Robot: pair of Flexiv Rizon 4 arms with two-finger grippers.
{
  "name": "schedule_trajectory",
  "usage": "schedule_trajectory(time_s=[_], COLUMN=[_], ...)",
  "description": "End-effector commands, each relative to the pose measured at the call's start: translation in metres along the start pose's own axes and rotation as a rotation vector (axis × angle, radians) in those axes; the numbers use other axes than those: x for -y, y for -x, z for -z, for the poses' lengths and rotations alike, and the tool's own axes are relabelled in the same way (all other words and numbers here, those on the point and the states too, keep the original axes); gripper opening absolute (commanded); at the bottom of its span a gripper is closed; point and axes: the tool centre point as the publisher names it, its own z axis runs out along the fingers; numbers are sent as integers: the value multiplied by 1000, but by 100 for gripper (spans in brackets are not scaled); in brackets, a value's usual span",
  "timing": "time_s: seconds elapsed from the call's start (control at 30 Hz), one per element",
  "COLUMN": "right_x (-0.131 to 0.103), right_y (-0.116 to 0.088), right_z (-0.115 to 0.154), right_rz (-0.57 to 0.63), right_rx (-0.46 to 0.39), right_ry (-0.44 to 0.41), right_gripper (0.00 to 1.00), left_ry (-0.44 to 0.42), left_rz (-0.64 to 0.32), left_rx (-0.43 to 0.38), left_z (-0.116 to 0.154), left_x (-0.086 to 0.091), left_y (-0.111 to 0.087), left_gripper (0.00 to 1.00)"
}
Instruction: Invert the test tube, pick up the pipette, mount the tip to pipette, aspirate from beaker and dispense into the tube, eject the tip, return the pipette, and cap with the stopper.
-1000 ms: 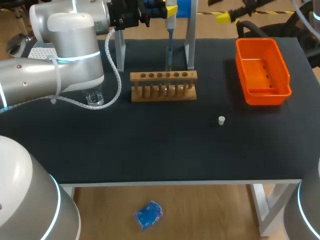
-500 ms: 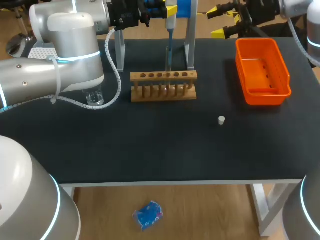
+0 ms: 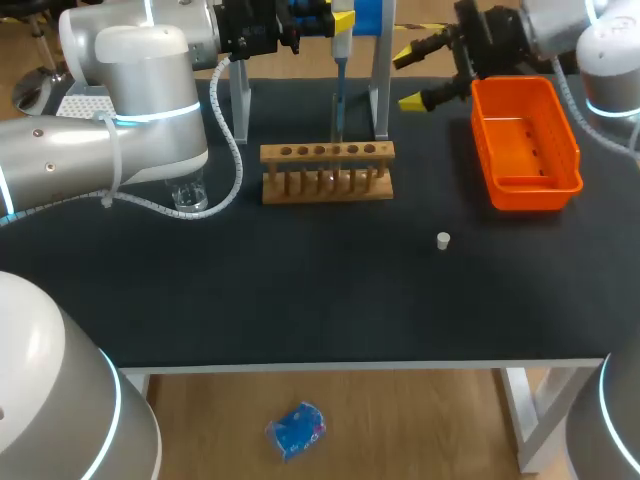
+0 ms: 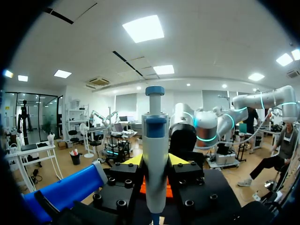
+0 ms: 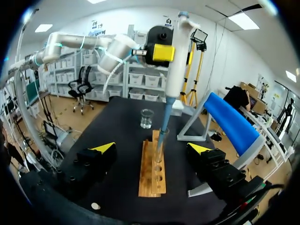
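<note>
The pipette [image 3: 342,40] is held upright by the left gripper [image 4: 155,161], whose fingers are pressed against it from two sides. It is kept above the far edge of the table [image 3: 300,300], and its thin lower end is lowered into the tube [image 5: 160,145], which stands in the wooden rack [image 3: 327,170].

The right gripper [image 3: 410,78] is found near the far edge, between the pipette stand [image 3: 380,70] and the orange basket [image 3: 525,140]. Its fingers are spread wide and nothing is held between them. In its wrist view the rack is seen ahead of it, with the beaker [image 5: 146,118] beyond the rack.

The beaker is placed just left of the rack, partly hidden under the left arm. The white stopper [image 3: 443,240] lies alone on the right half of the table, apart from the rack and the basket.
</note>
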Motion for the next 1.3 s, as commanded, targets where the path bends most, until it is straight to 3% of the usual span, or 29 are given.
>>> schedule_trajectory(time_s=[0.03,0.47,1.3], right_x=[9,35,36], right_y=[7,30,33], right_z=[-18,-57,-74], right_rz=[-6,-17,-30], right_rx=[-16,-112,-150], right_ry=[-4,-35,-41], right_gripper=[100,100,100], left_ry=[0,0,0], left_rz=[0,0,0], left_rx=[3,3,3], left_z=[-1,-1,-1], left_x=[0,0,0], left_y=[-1,-1,-1], left_gripper=[0,0,0])
